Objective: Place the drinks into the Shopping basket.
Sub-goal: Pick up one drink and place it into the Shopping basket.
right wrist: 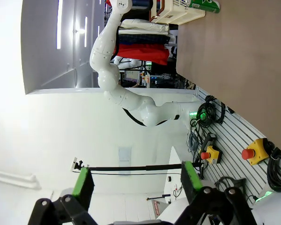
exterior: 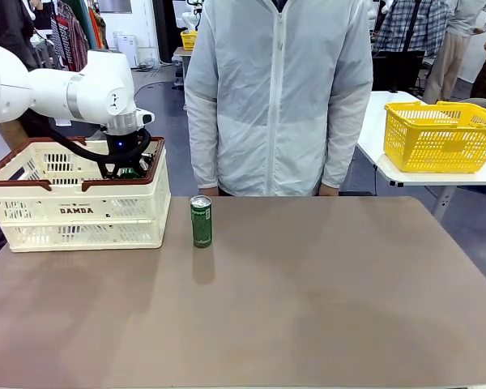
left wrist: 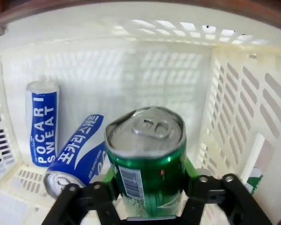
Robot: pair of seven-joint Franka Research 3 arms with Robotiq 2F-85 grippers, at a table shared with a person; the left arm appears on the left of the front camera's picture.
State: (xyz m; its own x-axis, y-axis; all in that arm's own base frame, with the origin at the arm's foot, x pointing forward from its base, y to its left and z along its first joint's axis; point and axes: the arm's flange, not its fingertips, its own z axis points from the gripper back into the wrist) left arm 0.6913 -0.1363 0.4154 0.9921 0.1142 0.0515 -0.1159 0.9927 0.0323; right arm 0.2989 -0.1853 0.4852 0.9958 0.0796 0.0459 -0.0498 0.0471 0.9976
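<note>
The left gripper [left wrist: 147, 197] was down inside the Shopping basket [exterior: 32, 212], jaws clamped on a green can [left wrist: 147, 161] around the lower body, can upright w/ its silver top and pull tab facing the wrist cam. In the front view that gripper [exterior: 123, 166] sat just inside the basket's right end, near the dark brown rim.

Handling, as a judgement: thin-walled metal can, stiff enough if full but dentable if squeezed hard; smooth printed skin, so likely slippery against the pads. Best hold looked like mid-body, across the round, pads opposite each other, not the rolled ends. Probably fairly light if small, heavier if unopened; tab looked unpulled.

Looks: held can glossy green w/ a barcode panel and silver lid. Two blue cans already lay in the basket: one blue can [left wrist: 42, 124] upright in the far left corner, white "Pocari Sweat" lettering; a second blue can [left wrist: 77, 157] lying tilted on the basket floor, just beside the held one, touching or not I couldn't tell.

Another green can on the table [exterior: 201, 220] stood upright near the table's far edge, just beside the basket's right end but apart from it, in front of the person.

The right gripper [right wrist: 136, 187] was off the table, green pads apart, nothing between them.
</note>
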